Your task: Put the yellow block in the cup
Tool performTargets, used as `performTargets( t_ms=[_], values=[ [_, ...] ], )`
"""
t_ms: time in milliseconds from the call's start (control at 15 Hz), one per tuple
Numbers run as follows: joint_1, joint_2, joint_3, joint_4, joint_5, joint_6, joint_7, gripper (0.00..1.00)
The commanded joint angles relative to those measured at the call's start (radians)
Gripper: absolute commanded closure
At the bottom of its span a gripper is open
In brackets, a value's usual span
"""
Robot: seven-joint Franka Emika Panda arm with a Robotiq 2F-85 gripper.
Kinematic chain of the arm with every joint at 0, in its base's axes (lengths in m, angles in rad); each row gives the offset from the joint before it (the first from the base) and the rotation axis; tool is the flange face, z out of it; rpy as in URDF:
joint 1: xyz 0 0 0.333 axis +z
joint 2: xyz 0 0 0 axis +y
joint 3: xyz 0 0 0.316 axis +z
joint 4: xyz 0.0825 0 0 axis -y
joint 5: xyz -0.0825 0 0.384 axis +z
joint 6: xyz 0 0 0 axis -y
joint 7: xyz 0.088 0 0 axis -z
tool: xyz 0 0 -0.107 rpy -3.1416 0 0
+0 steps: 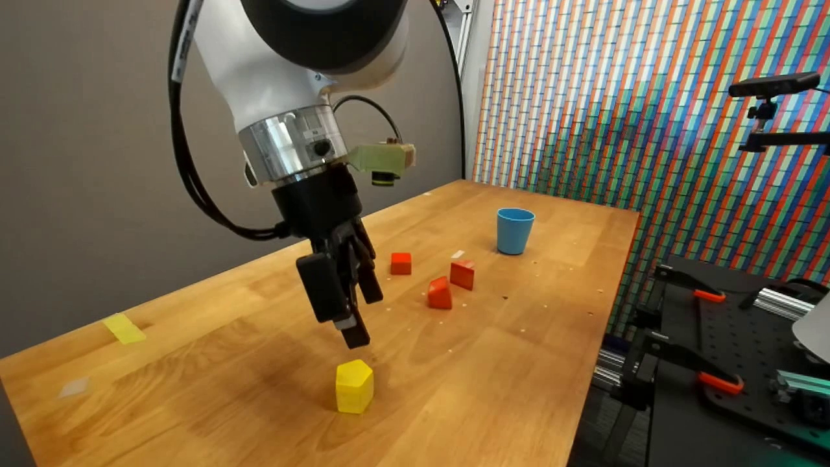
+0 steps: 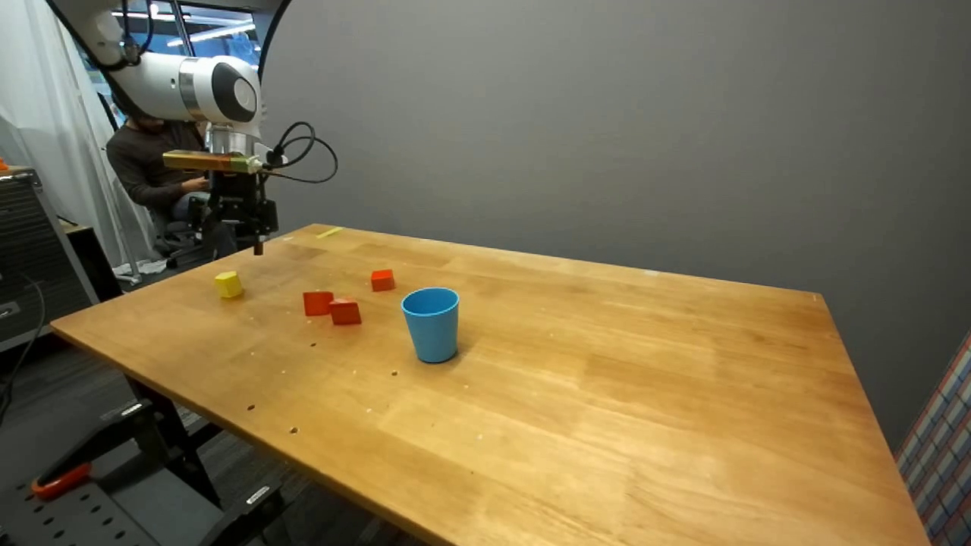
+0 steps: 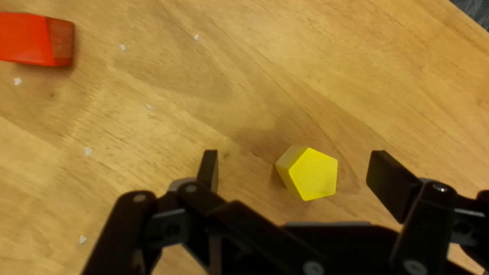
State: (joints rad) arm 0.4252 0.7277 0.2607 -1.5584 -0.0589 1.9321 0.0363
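We see a yellow block (image 1: 354, 389), a blue cup (image 1: 514, 233), red blocks (image 1: 439, 295), a black gripper (image 3: 293, 168) and a backdrop (image 1: 616, 104) in multicoloured stripes.

You have the block (image 1: 355, 387) on the table (image 1: 246, 415), below your gripper (image 3: 293, 170). In an exterior view, three more blocks (image 1: 439, 293) lie behind it, to its right; the cup (image 1: 515, 231) stands farther right, beyond them.

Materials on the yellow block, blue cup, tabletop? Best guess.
Yellow block: painted wood or plastic, fairly matte; even color, crisp edges, looks don't settle which.
Blue cup: probably plastic, smooth satin; uniform blue, thin rim.
Tabletop: likely wood, apparently sealed; visible grain, differently toned sections, faint sheen.
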Motion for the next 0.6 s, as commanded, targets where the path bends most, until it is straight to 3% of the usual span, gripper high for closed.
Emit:
performTargets(
  t_ms=[0, 533],
  values=[
    [-0.012, -0.017, 0.020, -0.082, 0.027, 0.103, -0.044, 0.00],
    [0.051, 0.077, -0.005, -0.072, -0.019, 0.234, 0.005, 0.00]
  ],
)
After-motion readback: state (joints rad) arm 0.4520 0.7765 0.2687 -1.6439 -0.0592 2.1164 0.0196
